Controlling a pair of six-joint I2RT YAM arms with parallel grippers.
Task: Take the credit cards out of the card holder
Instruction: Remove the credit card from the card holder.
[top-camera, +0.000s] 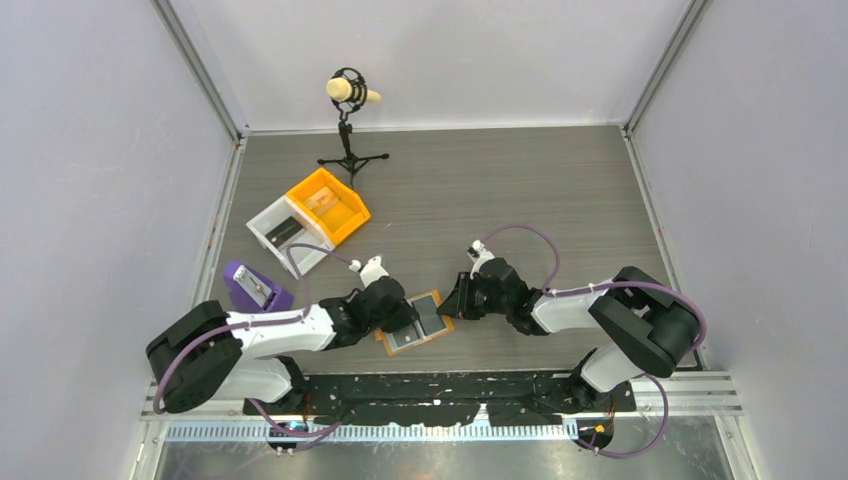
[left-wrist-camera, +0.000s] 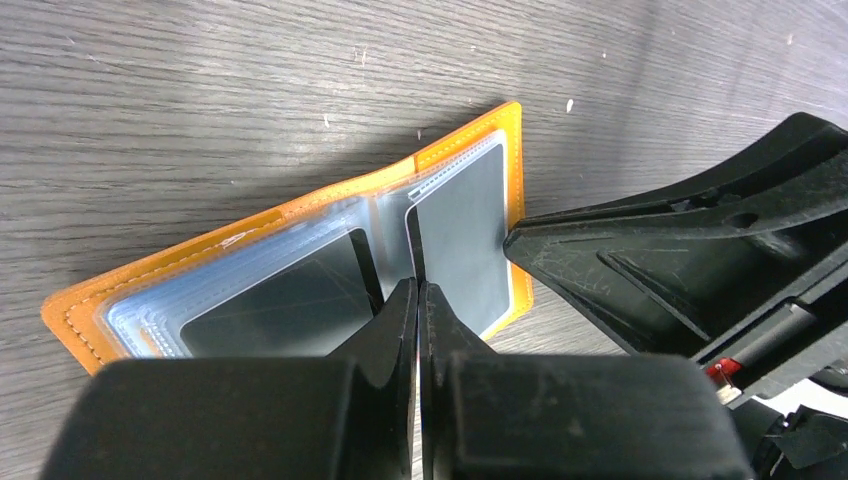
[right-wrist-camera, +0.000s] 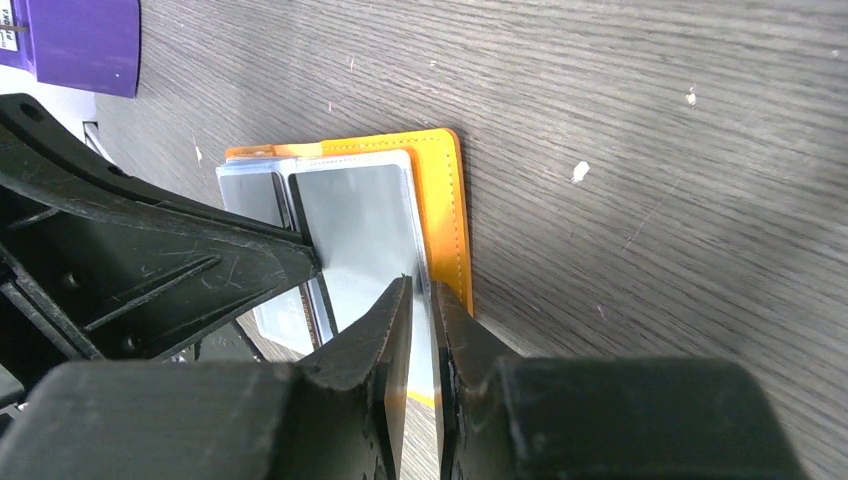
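Evidently little is done: the card holder (top-camera: 417, 322) lies open on the bench (top-camera: 520, 200), the dark credit cards (left-wrist-camera: 460, 240) in their pockets, the right hand (right-wrist-camera: 420, 295) clamping its outer rim and the left hand (left-wrist-camera: 418, 300) clenched at a card's inner edge, grip uncertain.

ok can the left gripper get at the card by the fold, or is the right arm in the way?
Probably yes: left gripper looks pinched on that card's inner edge; right gripper clamps the card holder's outer rim, clear of it.
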